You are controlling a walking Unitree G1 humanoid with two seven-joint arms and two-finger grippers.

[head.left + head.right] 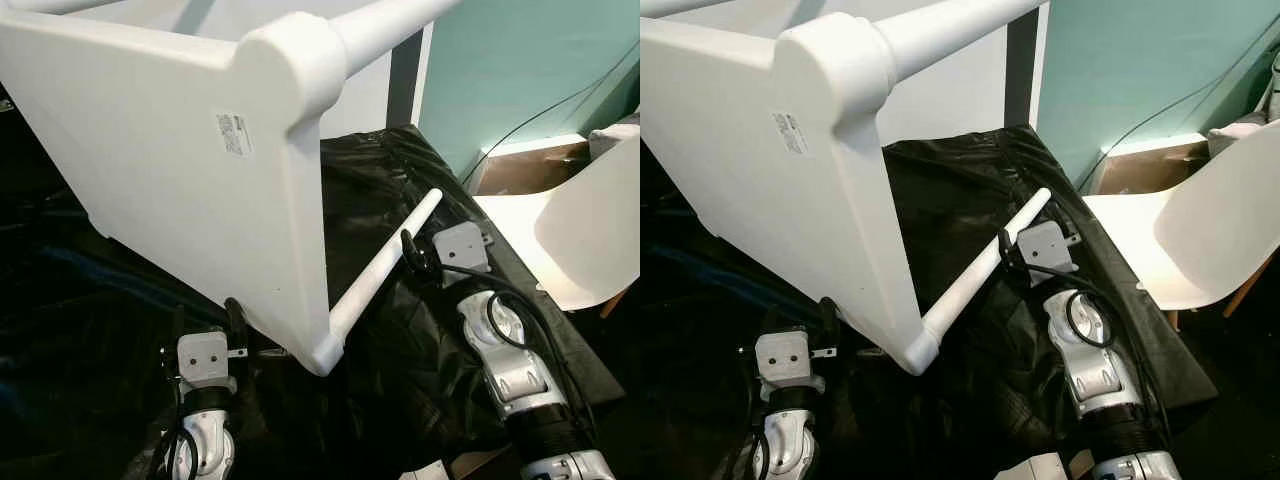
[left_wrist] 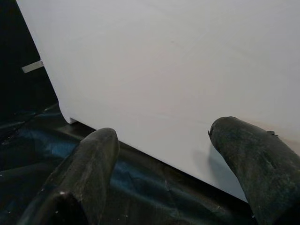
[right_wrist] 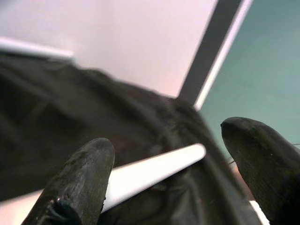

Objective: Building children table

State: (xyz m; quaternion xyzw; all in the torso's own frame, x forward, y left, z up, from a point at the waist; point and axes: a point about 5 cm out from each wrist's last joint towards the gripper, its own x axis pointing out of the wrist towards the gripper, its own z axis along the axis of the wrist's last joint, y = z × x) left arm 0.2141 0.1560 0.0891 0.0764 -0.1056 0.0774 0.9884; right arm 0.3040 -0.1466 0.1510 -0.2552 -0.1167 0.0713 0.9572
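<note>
A white children's table is tipped on its side, its tabletop turned toward me with a small label on it. One round white leg runs from the low corner up to the right; another leg juts out at the top. My right gripper stands open at the lower leg, whose tip lies between the spread fingers. My left gripper is open just under the tabletop's bottom edge, not holding it.
Black plastic sheeting covers the surface beneath the table. A white moulded chair stands at the right, close to my right arm. Behind it are a teal wall, a dangling cable and a brown box.
</note>
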